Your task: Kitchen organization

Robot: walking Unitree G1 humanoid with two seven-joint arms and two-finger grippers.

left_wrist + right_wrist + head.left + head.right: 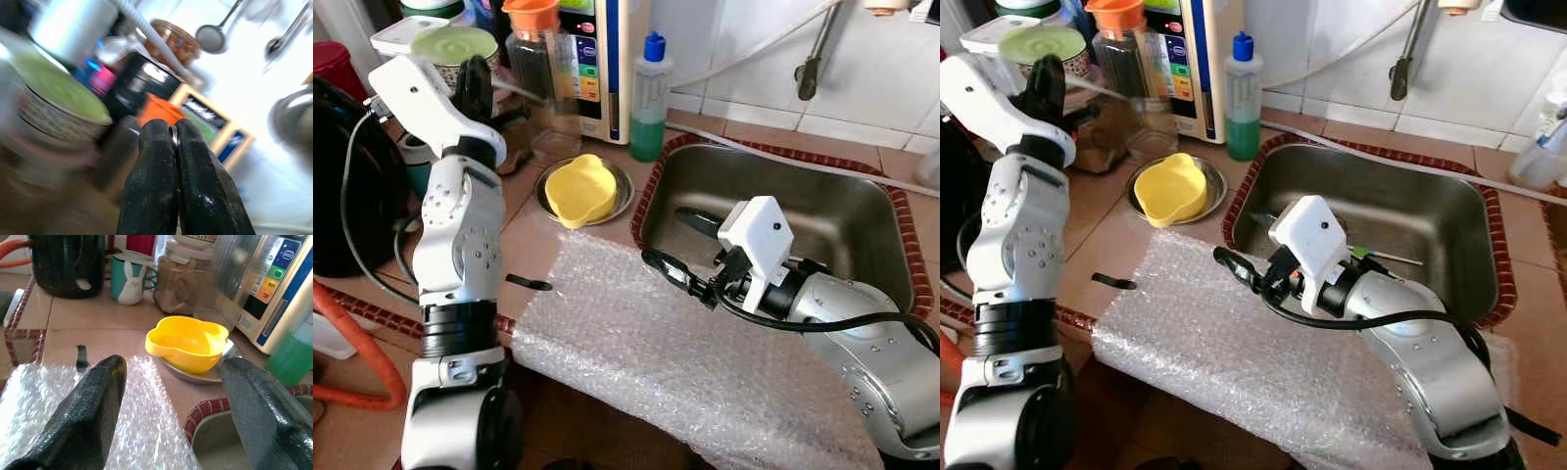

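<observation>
Two tools near sink rim

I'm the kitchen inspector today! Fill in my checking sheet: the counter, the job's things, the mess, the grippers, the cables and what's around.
Surface: tiled counter, with a bubble wrap sheet over its front edge.
Job's things: yellow bowl sits on a metal plate, beside the steel sink.
Clutter: green soap bottle, orange-lidded jar, bunny mug, small black clip on the counter.
Grippers: left gripper shut, raised near the jars; right gripper open, over the sink's edge, aimed at the yellow bowl.
Cables: black cable loops along the right arm; orange hose at the counter's left.
Surroundings: white tiled wall.
</observation>
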